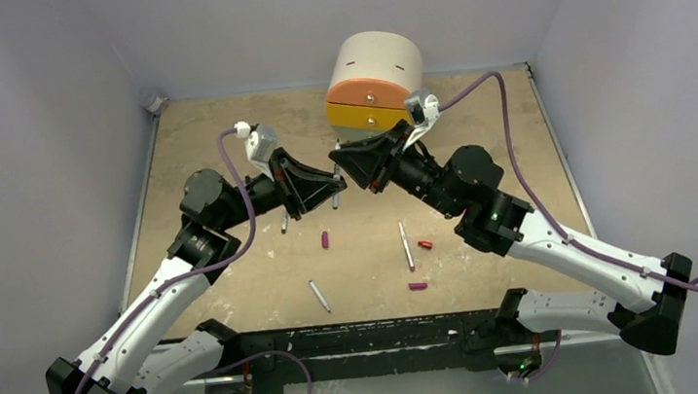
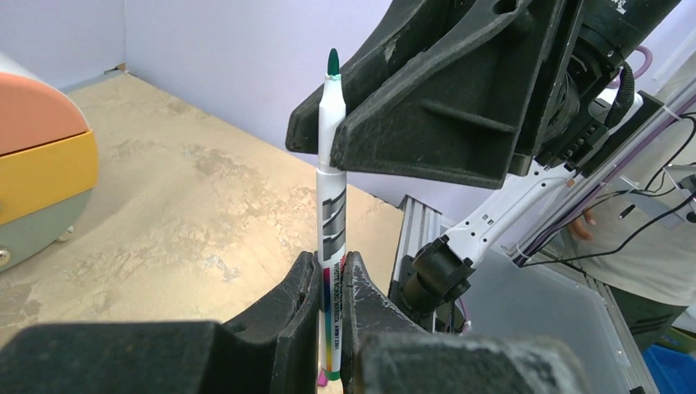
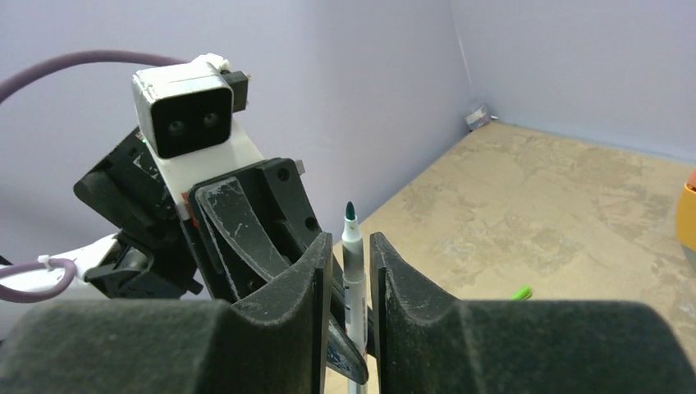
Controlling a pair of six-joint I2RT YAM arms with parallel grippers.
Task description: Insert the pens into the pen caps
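My left gripper (image 2: 330,258) is shut on the lower barrel of a white pen (image 2: 331,205) that stands upright with its bare green tip on top. My right gripper (image 3: 351,242) is open and straddles the same pen (image 3: 354,271) near its upper end, with a small gap on each side. Both grippers meet above the middle of the table, left (image 1: 335,183) and right (image 1: 338,157). Three more pens lie on the table (image 1: 283,222) (image 1: 406,245) (image 1: 319,296). Loose pen caps lie there too: magenta (image 1: 325,240), red (image 1: 426,245), magenta (image 1: 417,286) and green (image 3: 522,292).
A rounded white, orange and yellow drawer box (image 1: 374,82) stands at the back of the table, just behind the right gripper. Lilac walls close in the tan tabletop (image 1: 235,268) on three sides. A small grey clip (image 1: 156,103) sits in the far left corner.
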